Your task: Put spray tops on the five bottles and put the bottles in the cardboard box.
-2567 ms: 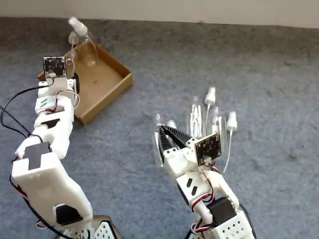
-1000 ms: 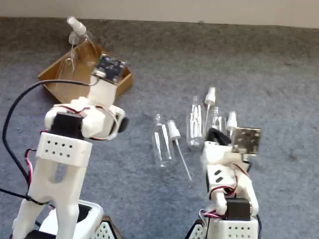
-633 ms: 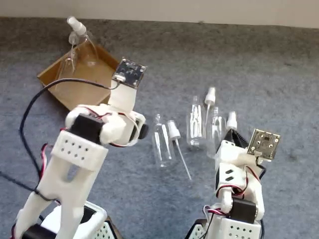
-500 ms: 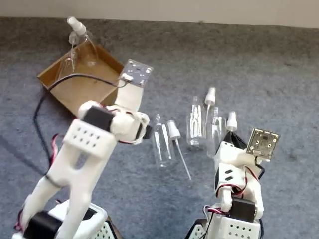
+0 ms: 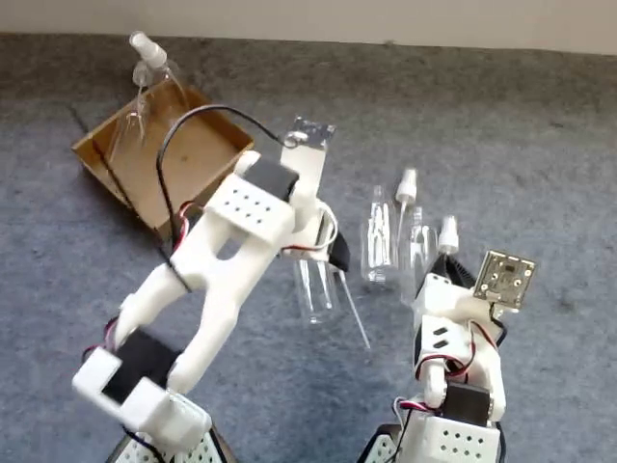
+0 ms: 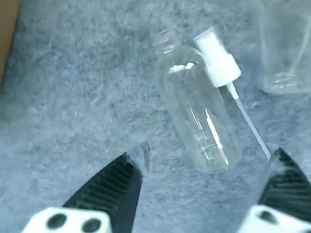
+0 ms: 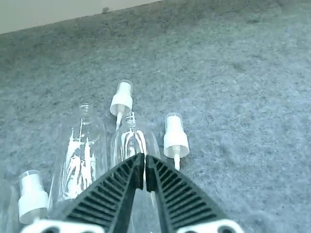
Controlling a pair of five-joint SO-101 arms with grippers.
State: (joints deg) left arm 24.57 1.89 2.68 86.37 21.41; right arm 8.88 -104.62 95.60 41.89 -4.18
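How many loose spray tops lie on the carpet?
3. One spray top lies beyond the two side-by-side bottles, one right of them, one beside the lone bottle below the open left gripper. The left arm may hide others.

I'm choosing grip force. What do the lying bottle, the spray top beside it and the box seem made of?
The bottle looks clear, glossy, probably plastic; the grey mat shows through it. The spray top: opaque white, likely plastic. The box: dull brown cardboard, thin folded walls.
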